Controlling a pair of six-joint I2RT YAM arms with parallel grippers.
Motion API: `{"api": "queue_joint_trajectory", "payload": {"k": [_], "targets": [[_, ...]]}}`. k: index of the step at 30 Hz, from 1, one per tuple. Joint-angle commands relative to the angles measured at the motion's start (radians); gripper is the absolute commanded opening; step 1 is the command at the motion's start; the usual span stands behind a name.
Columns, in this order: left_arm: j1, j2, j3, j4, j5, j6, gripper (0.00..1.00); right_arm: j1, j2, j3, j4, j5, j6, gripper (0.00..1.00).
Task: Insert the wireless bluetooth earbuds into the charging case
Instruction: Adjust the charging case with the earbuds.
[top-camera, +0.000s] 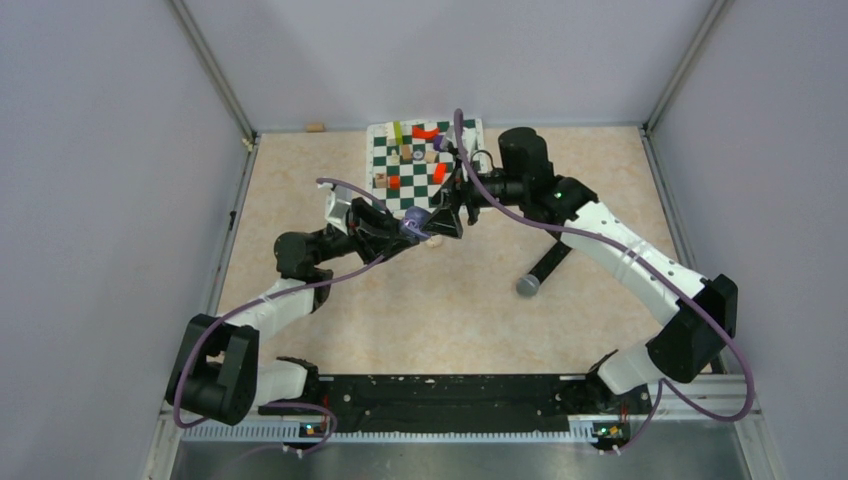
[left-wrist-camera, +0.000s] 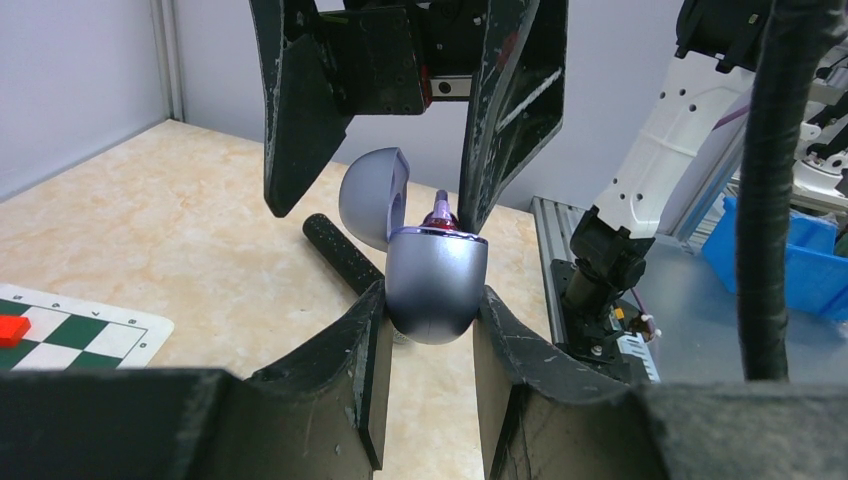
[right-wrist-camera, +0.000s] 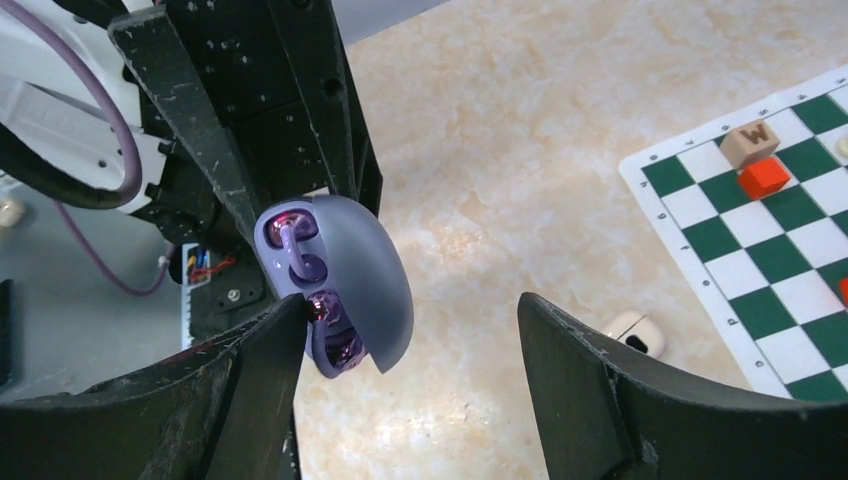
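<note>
Grey walls close around a pale stone-pattern table; at its far edge lies a chequered mat with small coloured blocks, and a black microphone rests to the right, well apart from the work. My left claw is clamped on the lower half of the purple charging case and holds it up off the table, with the lid swung open towards the right arm; I judge this is so that the sockets face the other arm. My right claw stands with its jaws apart, one fingertip at the earbud in the open case, the other finger off to the side, and gripping nothing. One purple earbud stands in the mouth of the case with its stem pointing up; it looks to me not fully seated. From the right wrist I see more glossy purple inside the shell; I cannot tell if this is the second earbud. The next move probably needs a gentle push on the stem.
</note>
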Motion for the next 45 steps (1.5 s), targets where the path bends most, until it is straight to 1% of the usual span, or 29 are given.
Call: {"api": "queue_joint_trajectory", "payload": {"k": [1,11,23,32,45], "targets": [[-0.002,0.000,0.001,0.055,-0.015,0.000,0.00,0.028,0.012,0.093,-0.030,0.126,-0.079,0.76],[-0.007,-0.006,0.010,0.036,-0.002,0.009,0.00,0.077,0.052,0.142,-0.084,0.150,-0.105,0.76],[-0.007,-0.009,0.020,0.051,0.011,-0.009,0.00,0.117,0.074,0.139,-0.120,0.139,-0.131,0.73],[-0.011,-0.005,0.032,0.014,0.020,-0.005,0.00,0.153,0.091,0.154,-0.156,0.121,-0.164,0.72],[-0.010,-0.008,0.044,-0.035,0.023,0.008,0.01,0.168,0.101,0.164,-0.185,0.123,-0.188,0.71]]}}
